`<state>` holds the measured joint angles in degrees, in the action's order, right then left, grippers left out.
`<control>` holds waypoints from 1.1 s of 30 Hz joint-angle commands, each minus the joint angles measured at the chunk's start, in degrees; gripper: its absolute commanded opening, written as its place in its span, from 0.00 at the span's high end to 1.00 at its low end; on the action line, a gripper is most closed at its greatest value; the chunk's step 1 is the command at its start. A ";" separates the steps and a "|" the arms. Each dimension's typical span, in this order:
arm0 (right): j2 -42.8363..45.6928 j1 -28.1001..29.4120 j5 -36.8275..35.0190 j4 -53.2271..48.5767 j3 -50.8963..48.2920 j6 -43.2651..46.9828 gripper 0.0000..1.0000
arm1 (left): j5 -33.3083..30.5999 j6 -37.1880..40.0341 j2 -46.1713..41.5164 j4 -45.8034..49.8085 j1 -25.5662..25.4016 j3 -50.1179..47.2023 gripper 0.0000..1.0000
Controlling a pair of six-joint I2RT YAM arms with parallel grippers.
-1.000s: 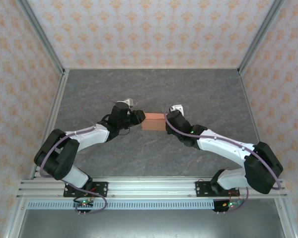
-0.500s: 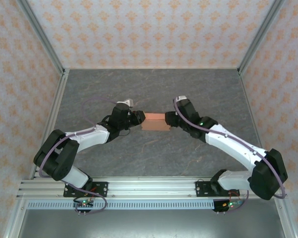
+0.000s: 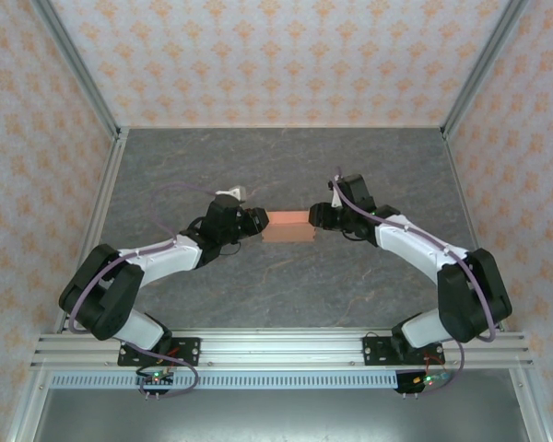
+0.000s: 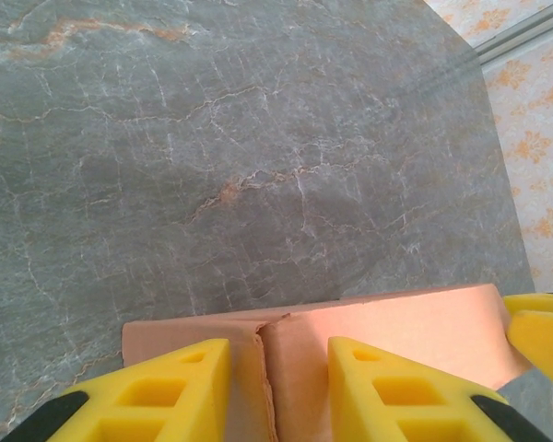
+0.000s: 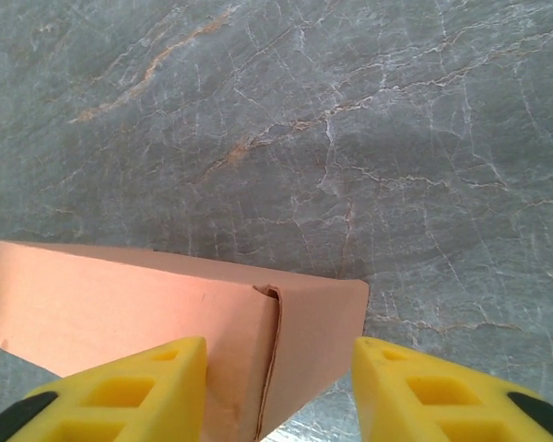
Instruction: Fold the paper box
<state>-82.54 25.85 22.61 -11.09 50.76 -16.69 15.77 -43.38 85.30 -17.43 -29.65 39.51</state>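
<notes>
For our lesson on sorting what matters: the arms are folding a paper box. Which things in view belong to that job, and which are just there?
Belongs to the job: paper box; left jaws at its left end; right jaws at its right end.
Just there: grey stone-look table; patterned walls; metal rail.

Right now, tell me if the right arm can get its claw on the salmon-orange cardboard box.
Probably yes. The right claw stands open with one end of the salmon-orange cardboard box between its yellow fingers, nothing between them and the cardboard. The left claw is at the other end.
</notes>
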 commanded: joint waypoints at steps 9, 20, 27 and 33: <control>-7.40 -2.03 4.18 10.10 -8.38 -3.73 0.71 | -2.16 3.85 1.48 6.22 -0.42 -3.25 0.72; -4.04 -2.11 5.52 7.68 -5.28 -3.13 0.77 | 0.23 4.97 1.02 6.87 -0.45 -1.13 0.72; -0.38 -2.11 5.12 2.77 -2.79 -0.26 0.65 | 0.17 6.93 0.35 7.92 -1.07 0.48 0.71; 1.90 -2.19 3.83 -0.96 -0.78 1.63 0.56 | -0.66 8.74 -0.39 8.53 -1.71 -0.13 0.70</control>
<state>-81.45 23.46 28.01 -7.46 47.46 -16.97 15.97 -37.39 85.08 -16.27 -30.52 40.07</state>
